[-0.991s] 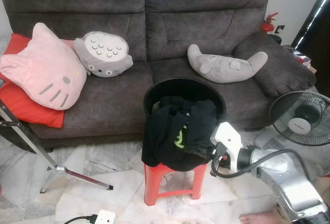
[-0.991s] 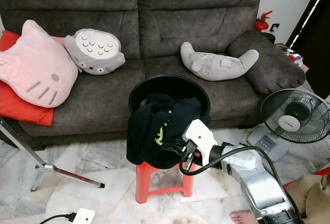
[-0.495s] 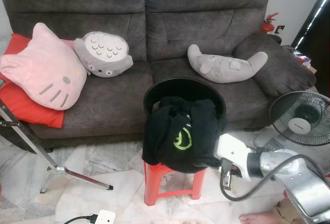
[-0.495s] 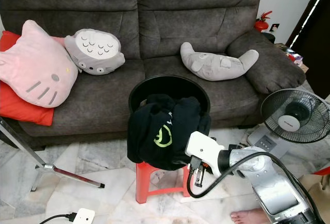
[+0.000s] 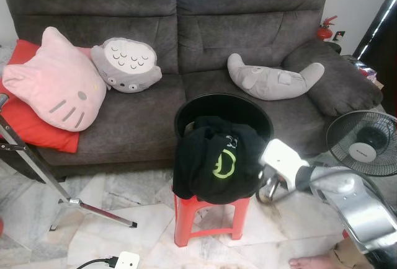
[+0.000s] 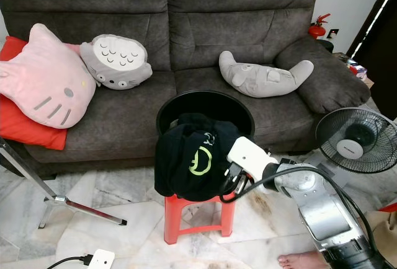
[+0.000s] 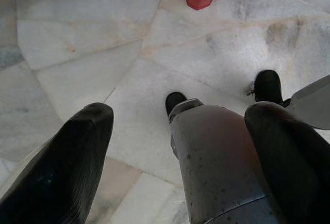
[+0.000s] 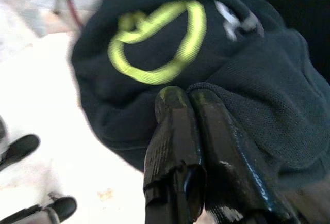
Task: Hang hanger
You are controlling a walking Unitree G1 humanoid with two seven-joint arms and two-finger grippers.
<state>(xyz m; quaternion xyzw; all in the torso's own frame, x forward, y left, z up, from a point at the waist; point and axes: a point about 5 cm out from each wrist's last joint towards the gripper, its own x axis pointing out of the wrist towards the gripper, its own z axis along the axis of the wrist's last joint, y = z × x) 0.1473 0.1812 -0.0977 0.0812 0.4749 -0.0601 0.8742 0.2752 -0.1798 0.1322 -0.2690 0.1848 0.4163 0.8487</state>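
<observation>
black fabric garment with lime-green logo (image 6: 192, 160) heaped over round black plastic basket (image 6: 205, 105) on red plastic stool (image 6: 195, 216) | right gripper (image 8: 188, 105) pressed together against cloth | left gripper (image 7: 175, 131) spread, idle | likely soft, light, floppy; pinch a thick fold near collar

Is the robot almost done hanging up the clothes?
Not nearly. Nothing is hung yet: the black shirt lies heaped over the black basket on the red stool. The right gripper, fingers together, presses against the shirt. The left gripper hangs open above the floor. Lifting and hanging remain.
</observation>
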